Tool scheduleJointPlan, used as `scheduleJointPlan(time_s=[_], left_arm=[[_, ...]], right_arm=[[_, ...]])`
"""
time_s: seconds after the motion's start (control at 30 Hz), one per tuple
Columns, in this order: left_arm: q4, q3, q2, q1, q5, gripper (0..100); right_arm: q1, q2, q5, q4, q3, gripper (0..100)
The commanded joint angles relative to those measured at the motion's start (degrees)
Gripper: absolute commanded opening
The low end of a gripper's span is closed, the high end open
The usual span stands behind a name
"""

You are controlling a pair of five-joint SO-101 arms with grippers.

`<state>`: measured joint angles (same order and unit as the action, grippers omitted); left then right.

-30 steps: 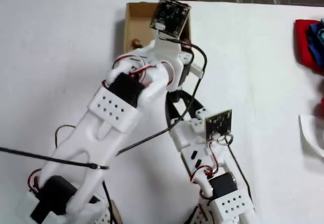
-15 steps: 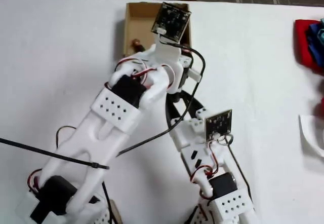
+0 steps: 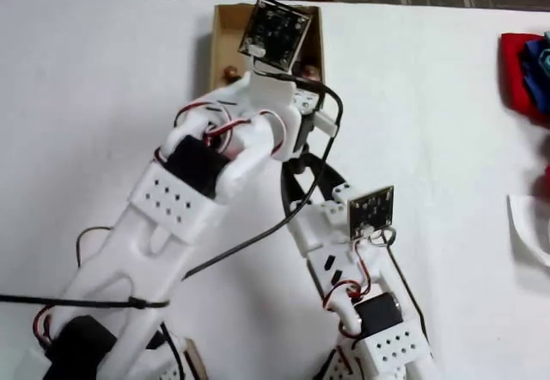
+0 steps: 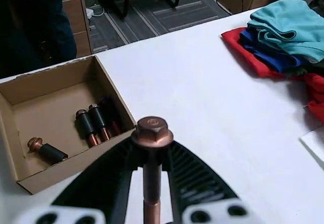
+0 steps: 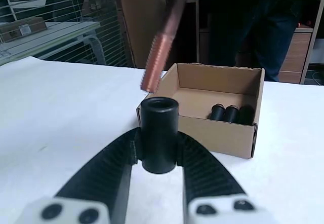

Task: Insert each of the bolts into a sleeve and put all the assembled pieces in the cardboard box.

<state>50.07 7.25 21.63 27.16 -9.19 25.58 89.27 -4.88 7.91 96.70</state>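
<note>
The left gripper (image 4: 152,150) is clamped on a copper hex-head bolt (image 4: 152,129), its 2 black jaws pressing the shank just under the head. The right gripper (image 5: 159,150) is closed around a black sleeve (image 5: 159,133), held upright with its open mouth facing up. In the right wrist view the bolt's threaded end (image 5: 154,67) hangs tilted just above the rim of the sleeve, not yet inside it. Beyond both, the cardboard box (image 4: 114,95) sits on the white table (image 4: 212,97) with at least 3 assembled pieces (image 4: 87,127) lying on its floor. Folded cloths (image 4: 278,36) lie well apart from the box.
</note>
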Motion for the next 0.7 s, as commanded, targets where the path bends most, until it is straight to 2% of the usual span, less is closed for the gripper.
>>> scheduleJointPlan(time_s=[0.0,0.2,0.67], left_arm=[[0.0,-3.4,3.7,1.7,-0.5,3],[-0.7,-3.4,1.2,3.9,-0.4,3],[-0.2,-2.2,-0.6,4.0,-0.4,3]], right_arm=[[-0.2,1.5,-0.7,0.1,0.6,2.1],[-0.2,1.5,-0.8,0.1,0.6,2.1],[-0.3,1.5,-0.7,0.1,0.6,2.1]])
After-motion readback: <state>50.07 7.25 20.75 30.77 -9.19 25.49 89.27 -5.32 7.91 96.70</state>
